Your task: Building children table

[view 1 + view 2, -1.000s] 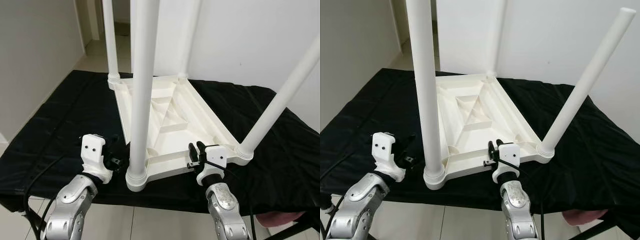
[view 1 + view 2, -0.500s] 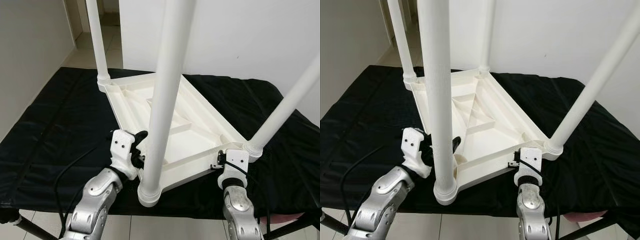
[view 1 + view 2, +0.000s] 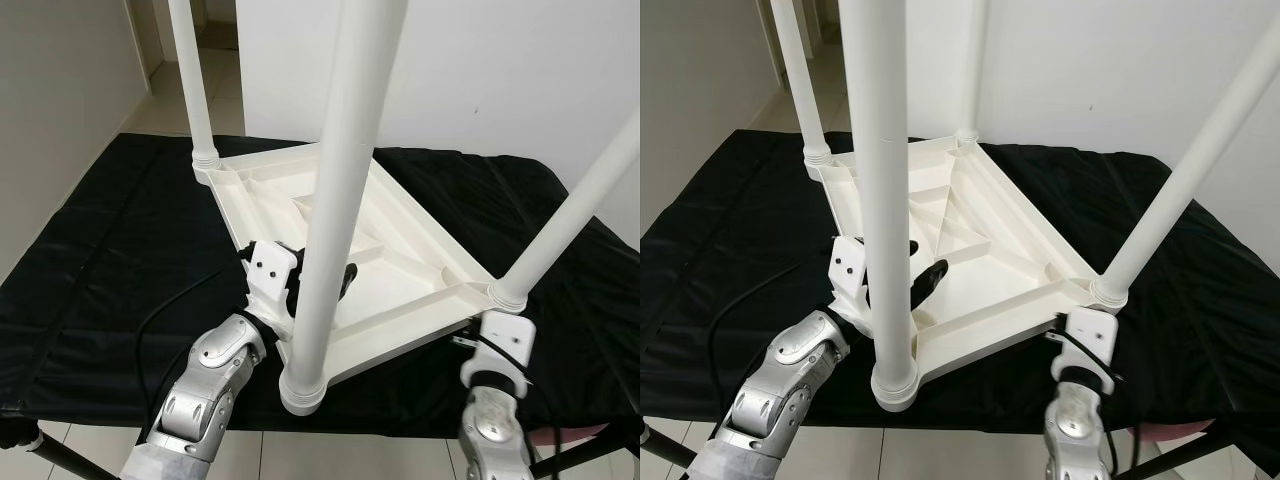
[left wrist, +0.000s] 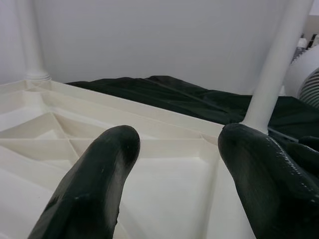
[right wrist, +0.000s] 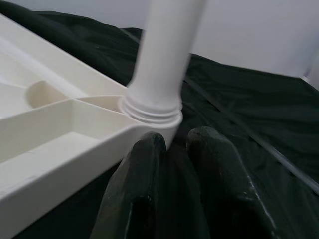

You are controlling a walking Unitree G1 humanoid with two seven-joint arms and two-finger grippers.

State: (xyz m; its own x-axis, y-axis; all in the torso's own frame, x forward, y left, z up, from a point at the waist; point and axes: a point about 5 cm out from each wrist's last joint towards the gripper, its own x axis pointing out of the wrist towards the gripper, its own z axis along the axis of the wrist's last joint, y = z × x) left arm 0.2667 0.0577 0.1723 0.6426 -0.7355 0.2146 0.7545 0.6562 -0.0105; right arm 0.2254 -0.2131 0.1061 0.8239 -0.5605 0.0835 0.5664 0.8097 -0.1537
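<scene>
From the head cameras, the white children's table [image 3: 340, 250] lies upside down on a counter draped in black cloth [image 3: 120, 250], its four white legs [image 3: 340, 180] pointing up. It sits skewed, one corner jutting toward the robot. The left gripper [image 3: 325, 285] reaches in over the table's near edge, just behind the closest leg, its black fingers over the ribbed underside. The right gripper [image 3: 1065, 335] sits low by the near right corner, just beside the socket where the right leg [image 3: 1170, 210] screws in.

Through the left wrist camera, the two black fingers [image 4: 94, 184] stand wide apart, nothing between them, hovering over the white ribbed tray of the underside, with a leg rising beyond the far rim.

Through the right wrist camera, the fingers [image 5: 139, 189] are nearly together with only a narrow gap, gripping nothing, their tips just below the ringed collar of the leg socket [image 5: 152, 107], over the black cloth.
</scene>
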